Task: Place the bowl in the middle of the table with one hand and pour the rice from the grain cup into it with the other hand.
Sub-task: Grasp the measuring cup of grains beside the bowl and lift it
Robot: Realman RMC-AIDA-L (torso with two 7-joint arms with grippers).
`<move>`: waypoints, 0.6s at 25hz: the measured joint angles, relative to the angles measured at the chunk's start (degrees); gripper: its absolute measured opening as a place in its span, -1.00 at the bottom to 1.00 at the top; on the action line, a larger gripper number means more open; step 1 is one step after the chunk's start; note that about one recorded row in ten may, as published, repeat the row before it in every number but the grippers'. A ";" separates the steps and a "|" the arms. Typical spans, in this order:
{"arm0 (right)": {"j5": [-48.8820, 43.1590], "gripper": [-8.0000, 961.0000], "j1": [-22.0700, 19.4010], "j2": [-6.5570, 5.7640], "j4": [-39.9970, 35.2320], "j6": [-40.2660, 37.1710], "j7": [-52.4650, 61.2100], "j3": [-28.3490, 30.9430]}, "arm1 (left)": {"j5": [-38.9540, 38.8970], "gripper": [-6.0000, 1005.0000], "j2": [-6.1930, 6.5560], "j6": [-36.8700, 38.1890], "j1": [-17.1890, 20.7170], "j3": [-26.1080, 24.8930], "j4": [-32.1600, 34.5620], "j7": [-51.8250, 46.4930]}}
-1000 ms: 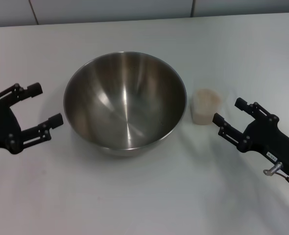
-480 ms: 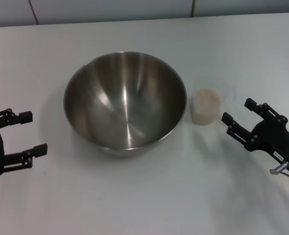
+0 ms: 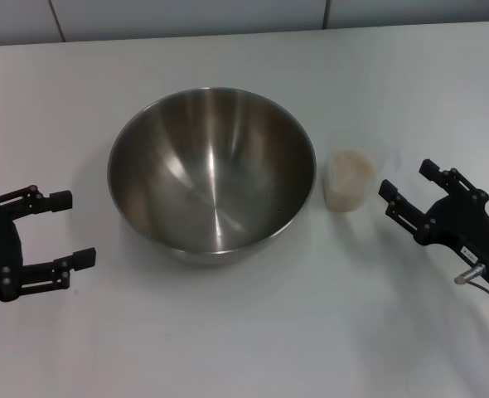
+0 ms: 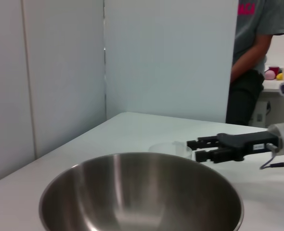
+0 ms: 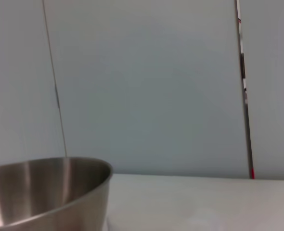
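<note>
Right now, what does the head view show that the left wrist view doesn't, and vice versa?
Head view only: the left gripper, open, above the table left of the bowl, and the rice filling the grain cup. Left wrist view only: a person standing beyond the table's far edge, and wall panels. Both: the empty bowl, the cup just beside it, and the right gripper, open, close to the cup but not touching it.
</note>
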 joint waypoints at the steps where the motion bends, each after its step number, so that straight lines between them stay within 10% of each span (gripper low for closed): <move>1: 0.00 0.56 0.00 0.00 0.00 0.00 0.00 0.00 | 0.00 0.62 0.00 0.00 0.00 0.00 0.00 0.00; 15: 0.00 0.56 0.89 0.05 1.12 3.21 -0.63 6.02 | 3.07 0.62 -1.16 0.13 -1.63 -0.38 0.05 -0.03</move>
